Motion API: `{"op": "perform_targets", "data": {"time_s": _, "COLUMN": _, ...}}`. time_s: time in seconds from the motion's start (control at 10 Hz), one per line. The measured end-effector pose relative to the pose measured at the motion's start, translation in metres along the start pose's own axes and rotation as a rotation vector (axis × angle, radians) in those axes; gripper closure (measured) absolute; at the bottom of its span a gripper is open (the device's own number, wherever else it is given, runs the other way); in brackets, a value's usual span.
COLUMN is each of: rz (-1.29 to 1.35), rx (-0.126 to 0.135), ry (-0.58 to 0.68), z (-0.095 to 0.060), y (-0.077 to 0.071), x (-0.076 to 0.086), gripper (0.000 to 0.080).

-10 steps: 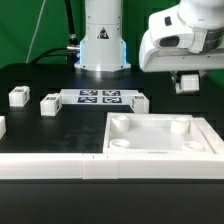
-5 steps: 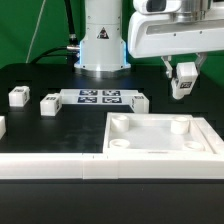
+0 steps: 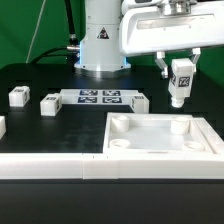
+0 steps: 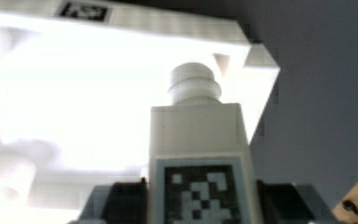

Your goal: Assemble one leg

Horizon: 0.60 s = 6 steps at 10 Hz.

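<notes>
Firmly pinched in the two-finger gripper [image 3: 180, 66] is the leg [image 3: 180, 88], a small white blocky plastic post. It is slightly tilted, its square black-and-white tag facing the exterior camera and its round peg pointing down. It hangs off the table on the exterior view's right, near the far right corner of the large flat white square panel [image 3: 160, 140].

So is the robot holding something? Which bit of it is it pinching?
Yes. The gripper holds the leg in the air, pinching it at the end with the marker tag. The round peg end sticks out away from the fingers.
</notes>
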<state>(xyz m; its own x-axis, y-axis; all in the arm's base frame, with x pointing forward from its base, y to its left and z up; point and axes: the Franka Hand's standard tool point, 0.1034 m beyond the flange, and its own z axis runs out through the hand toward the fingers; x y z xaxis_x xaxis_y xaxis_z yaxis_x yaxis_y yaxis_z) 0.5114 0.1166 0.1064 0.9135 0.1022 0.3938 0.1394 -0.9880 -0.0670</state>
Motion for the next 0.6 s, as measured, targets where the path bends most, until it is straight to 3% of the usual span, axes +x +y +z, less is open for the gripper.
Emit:
{"op": "perform_targets", "data": {"time_s": 0.3, "rz": -0.005, "rx": 0.002, "ry": -0.004, "z": 0.003, "y": -0.002, "x": 0.002, "gripper": 0.0508}}
{"op": "perform_targets", "data": {"time_s": 0.4, "rz": -0.034, "rx": 0.009, "ry": 0.013, "z": 0.011, "y": -0.006, "x": 0.017, "gripper": 0.0508}}
{"op": "perform_targets", "data": {"time_s": 0.6, "rz": -0.083, "rx": 0.012, "ry": 0.042, "z": 0.022, "y": -0.001, "x": 0.055, "gripper": 0.0508}}
